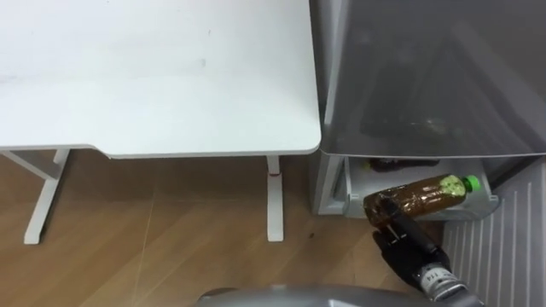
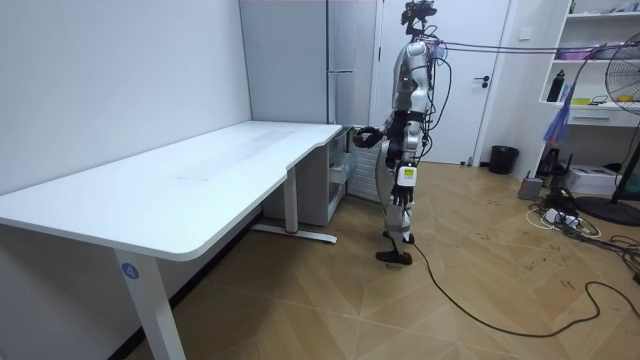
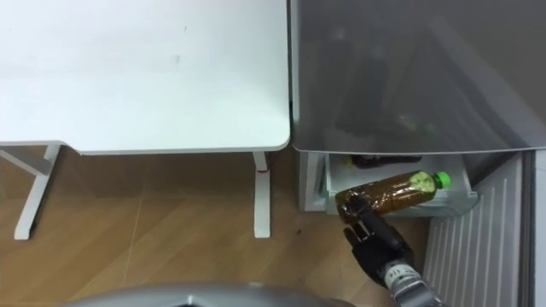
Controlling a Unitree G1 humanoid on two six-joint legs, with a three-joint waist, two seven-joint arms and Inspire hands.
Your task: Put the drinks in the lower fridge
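Observation:
My right hand [image 1: 408, 243] is shut on a bottle of brown drink [image 1: 426, 194] with a green cap. It holds the bottle lying sideways, cap toward the right, just above the front of the open white lower fridge drawer [image 1: 357, 201]. Another dark bottle [image 1: 403, 162] lies deeper in that drawer, partly hidden under the grey fridge body [image 1: 426, 77]. In the room view I stand facing the fridge [image 2: 350, 60] at the table's far end, my right hand [image 2: 368, 135] stretched toward it.
A white table [image 1: 153, 77] butts against the fridge's left side, its leg [image 1: 273, 200] close to the drawer. The ribbed inside of the open fridge door [image 1: 503, 256] stands at the lower right. Wooden floor lies below.

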